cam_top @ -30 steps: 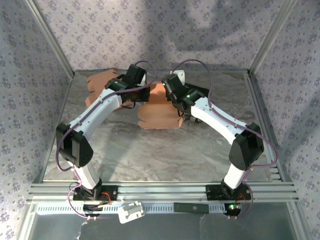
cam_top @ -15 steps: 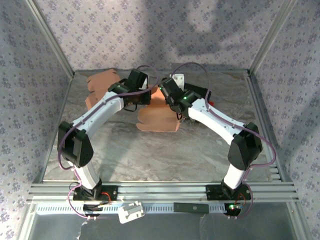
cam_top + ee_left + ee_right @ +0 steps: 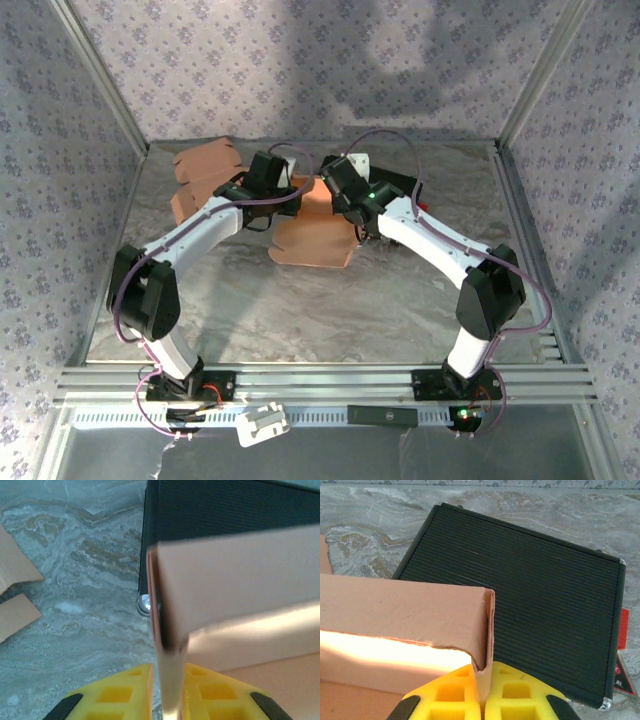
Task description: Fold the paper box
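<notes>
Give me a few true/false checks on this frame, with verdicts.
1. The right gripper is shut on a wall of the paper box. True.
2. A box wall stands between the left gripper's yellow pads. True.
3. The black ribbed panel lies on top of the box. False: it lies on the table, beyond the box wall.
4. The spare cardboard pieces sit at the table's far right. False: far left.

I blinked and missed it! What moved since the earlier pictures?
The paper box slid a bit nearer and leftward. The right claw pinched fully shut on its wall. The spare cardboard at the back left stayed put.
</notes>
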